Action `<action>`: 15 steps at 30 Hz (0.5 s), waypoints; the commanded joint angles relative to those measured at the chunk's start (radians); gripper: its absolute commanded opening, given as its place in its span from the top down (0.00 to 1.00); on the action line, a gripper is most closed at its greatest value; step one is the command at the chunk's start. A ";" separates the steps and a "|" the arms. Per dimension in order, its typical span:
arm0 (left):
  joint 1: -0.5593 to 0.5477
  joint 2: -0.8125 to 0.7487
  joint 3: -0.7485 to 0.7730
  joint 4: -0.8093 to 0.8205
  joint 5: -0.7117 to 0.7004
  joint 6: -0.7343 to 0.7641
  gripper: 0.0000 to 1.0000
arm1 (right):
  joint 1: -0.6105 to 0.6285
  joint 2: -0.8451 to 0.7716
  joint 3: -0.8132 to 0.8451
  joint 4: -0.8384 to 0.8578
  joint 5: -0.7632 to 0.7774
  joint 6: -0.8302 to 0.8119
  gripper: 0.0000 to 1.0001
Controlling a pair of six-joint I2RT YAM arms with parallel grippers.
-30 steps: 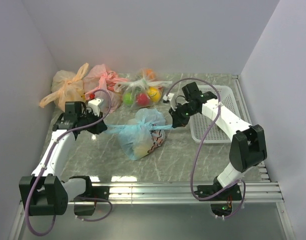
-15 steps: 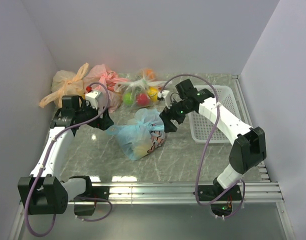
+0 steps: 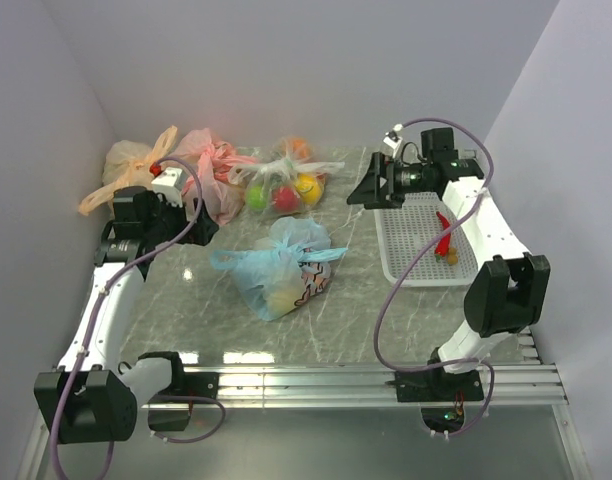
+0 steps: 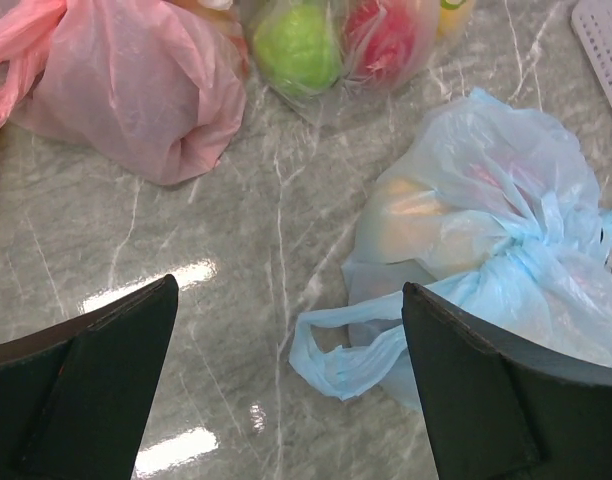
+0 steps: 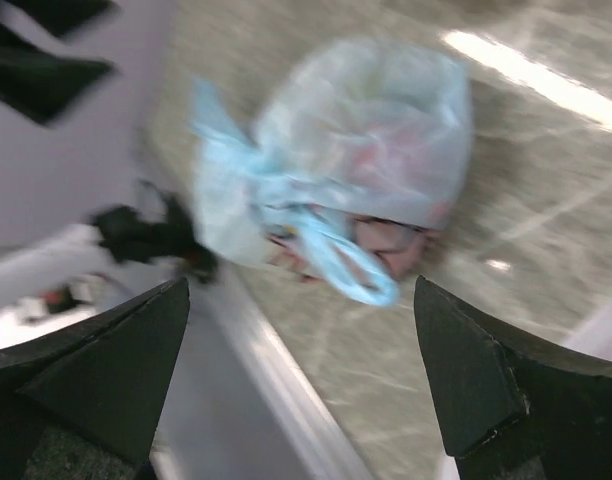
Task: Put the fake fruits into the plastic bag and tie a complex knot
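The plastic bag (image 3: 284,265) is seen lying at the middle of the table (image 3: 356,300), its handles drawn into the knot (image 4: 526,245). The fake fruits (image 4: 411,210) show dimly through the film. Both tools are held wide apart and grasp nothing. The left gripper (image 4: 288,290) is raised near the pink bag (image 3: 211,175), and the right gripper (image 5: 301,290) by the white basket's (image 3: 426,235) far-left corner. The blue bag is kept apart from both neighbours.

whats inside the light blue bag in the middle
Through the thin light blue bag a yellow-orange fruit shows, plus a pinkish patch that could be fruit or print. The knot shuts the top and the plastic is cloudy, so the full contents cannot be counted.
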 commanded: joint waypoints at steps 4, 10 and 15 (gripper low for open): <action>0.009 0.057 0.057 0.038 -0.067 -0.051 0.01 | 0.033 0.101 0.113 -0.167 0.078 0.012 0.02; 0.011 0.079 0.047 0.023 -0.067 -0.063 0.02 | 0.105 0.114 -0.019 -0.175 0.289 -0.001 0.10; 0.012 0.069 0.027 0.028 -0.059 -0.071 0.04 | 0.163 0.149 -0.047 -0.172 0.310 -0.007 0.21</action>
